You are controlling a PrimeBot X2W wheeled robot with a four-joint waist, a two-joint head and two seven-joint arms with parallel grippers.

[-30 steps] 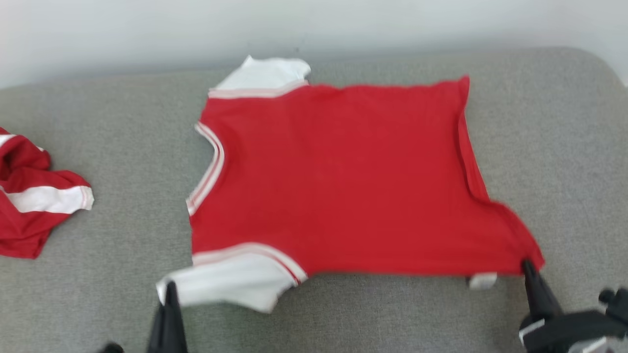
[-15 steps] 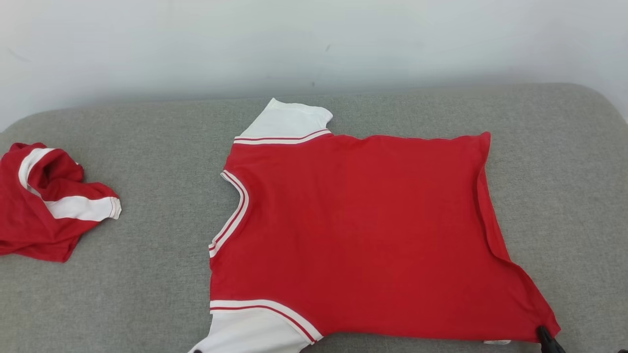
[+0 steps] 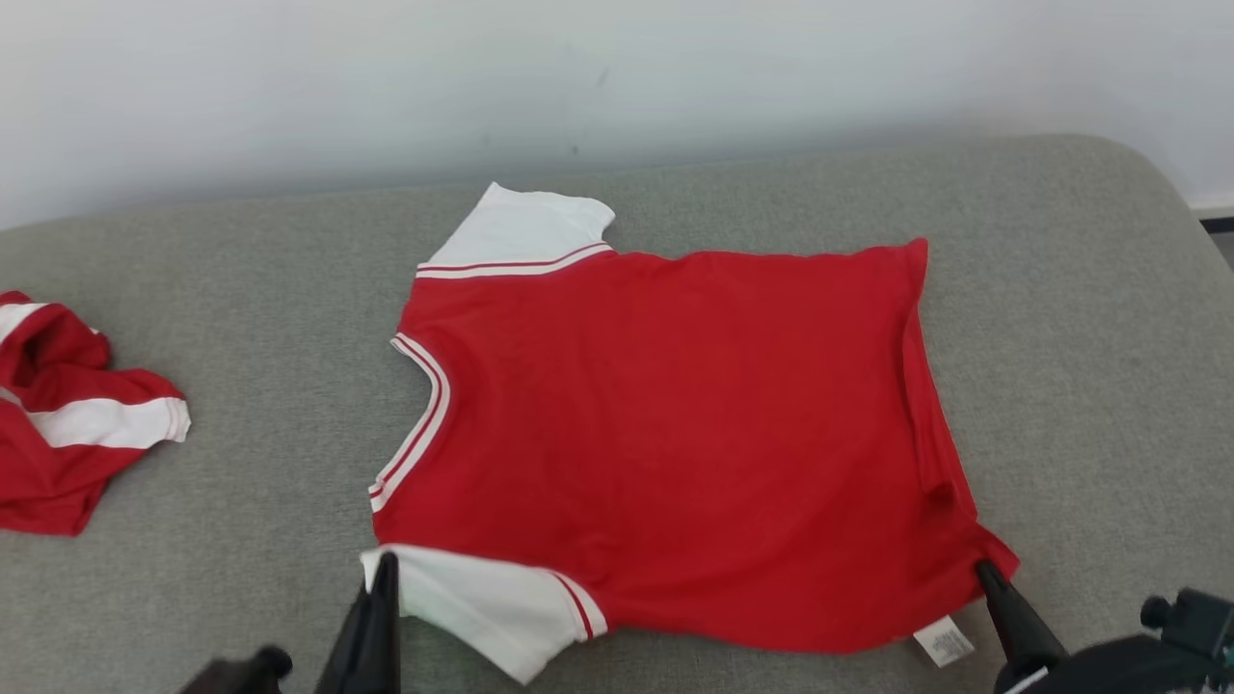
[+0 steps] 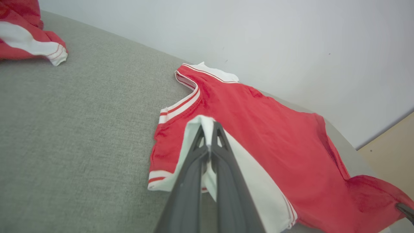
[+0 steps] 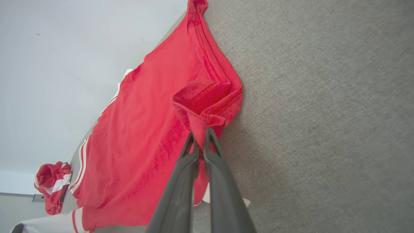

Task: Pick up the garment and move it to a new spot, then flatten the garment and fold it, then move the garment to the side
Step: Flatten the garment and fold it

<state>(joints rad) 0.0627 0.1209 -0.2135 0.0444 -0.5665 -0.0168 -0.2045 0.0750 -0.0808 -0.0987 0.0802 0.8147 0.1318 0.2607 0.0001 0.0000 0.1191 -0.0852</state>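
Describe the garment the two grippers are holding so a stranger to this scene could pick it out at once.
On the wide grey fabric cushion against the white wall, look to the middle: a red T-shirt with white sleeves lies spread flat. The left gripper pinches its near sleeve and the right gripper its hem corner; the other red-and-white garment, far left, is a crumpled heap.

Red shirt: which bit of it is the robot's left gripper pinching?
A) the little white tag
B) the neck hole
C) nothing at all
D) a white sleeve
D: in the left wrist view the left gripper has its two fingers shut together on the edge of the white sleeve of the red shirt.
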